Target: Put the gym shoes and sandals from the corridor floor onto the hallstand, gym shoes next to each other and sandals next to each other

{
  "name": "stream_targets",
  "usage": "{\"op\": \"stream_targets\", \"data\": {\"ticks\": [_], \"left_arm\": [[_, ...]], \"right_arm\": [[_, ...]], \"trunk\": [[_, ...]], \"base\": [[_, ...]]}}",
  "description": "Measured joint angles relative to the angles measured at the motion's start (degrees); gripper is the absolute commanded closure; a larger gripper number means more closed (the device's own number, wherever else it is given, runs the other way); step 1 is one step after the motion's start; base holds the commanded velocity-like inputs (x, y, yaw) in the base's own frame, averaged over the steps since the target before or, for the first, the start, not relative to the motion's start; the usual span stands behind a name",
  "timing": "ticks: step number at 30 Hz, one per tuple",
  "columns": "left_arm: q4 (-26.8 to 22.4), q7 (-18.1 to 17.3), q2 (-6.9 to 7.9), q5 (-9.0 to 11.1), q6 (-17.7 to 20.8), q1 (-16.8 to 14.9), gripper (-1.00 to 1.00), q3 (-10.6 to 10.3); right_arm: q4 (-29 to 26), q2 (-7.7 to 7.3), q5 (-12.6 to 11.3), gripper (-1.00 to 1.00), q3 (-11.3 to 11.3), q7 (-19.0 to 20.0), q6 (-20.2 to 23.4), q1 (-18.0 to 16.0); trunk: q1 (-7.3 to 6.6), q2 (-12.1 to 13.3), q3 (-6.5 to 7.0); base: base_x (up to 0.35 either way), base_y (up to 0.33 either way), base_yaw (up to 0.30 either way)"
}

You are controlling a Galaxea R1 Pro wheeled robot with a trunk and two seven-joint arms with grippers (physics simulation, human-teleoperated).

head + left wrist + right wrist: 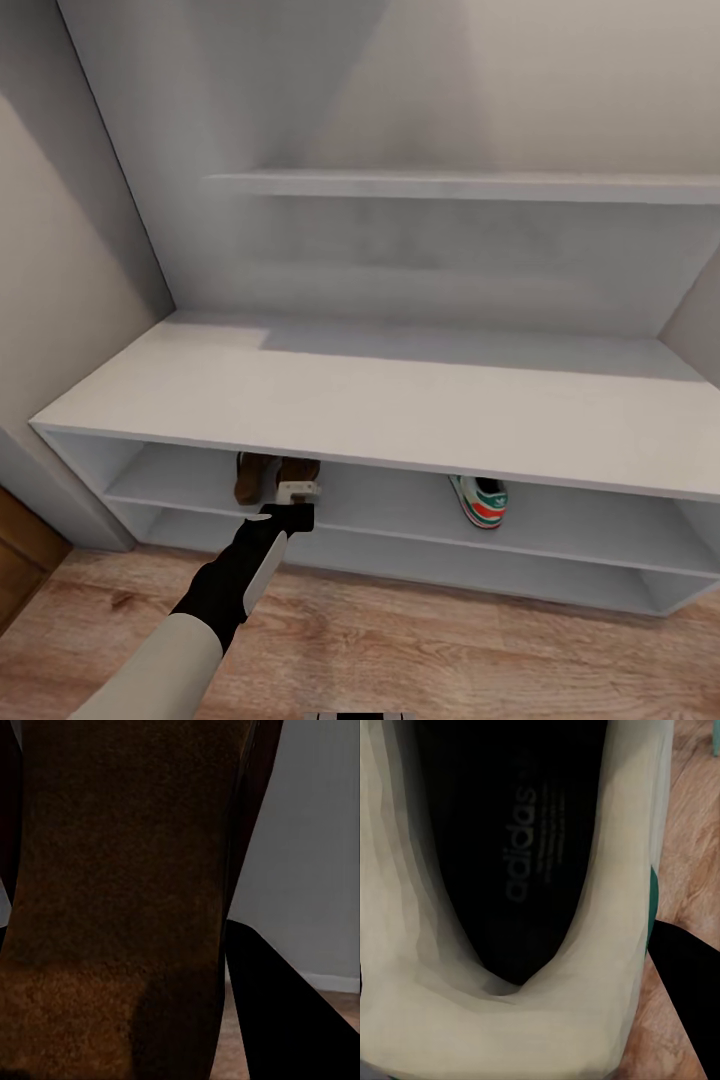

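My left gripper reaches into the upper open shelf of the white hallstand. It is shut on a dark-brown sandal, whose sole shows close up in the left wrist view beside a black finger. One gym shoe, white with teal stripes and an orange-red heel, stands on the same shelf further right. In the right wrist view a second gym shoe sits close against the camera, dark insole up, with a black finger alongside it and the corridor floor behind.
A thin white wall shelf hangs above the rack's flat top. A grey wall closes in the rack's left end. Wood-plank floor stretches in front of the rack. A brown wooden panel shows at the far left.
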Motion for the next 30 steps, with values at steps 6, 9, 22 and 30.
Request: {"op": "stream_targets", "data": {"ticks": [6, 9, 22, 30], "left_arm": [[0.0, 0.0, 0.02, 0.0, 0.0, 0.0, 1.00, 0.0], [0.0, 0.0, 0.03, 0.0, 0.0, 0.0, 1.00, 0.0], [0.0, 0.0, 0.01, 0.0, 0.0, 0.0, 1.00, 0.0], [0.0, 0.0, 0.02, 0.0, 0.0, 0.0, 1.00, 0.0]], "right_arm": [[0.0, 0.00, 0.0, 1.00, 0.0, 0.0, 0.0, 0.0], [0.0, 0.00, 0.0, 1.00, 0.0, 0.0, 0.0, 0.0], [-0.9, -0.01, 1.4, 1.00, -0.1, 0.0, 0.1, 0.0], [-1.1, -0.01, 1.4, 1.00, -0.1, -0.1, 0.1, 0.0]], "trunk": [[-0.01, 0.0, 0.00], [0.00, 0.0, 0.00], [-0.01, 0.0, 0.00], [-0.02, 0.0, 0.00]], "base": [[0.075, 0.099, 0.000], [0.021, 0.028, 0.000], [0.163, 0.002, 0.000], [0.056, 0.000, 0.000]]}}
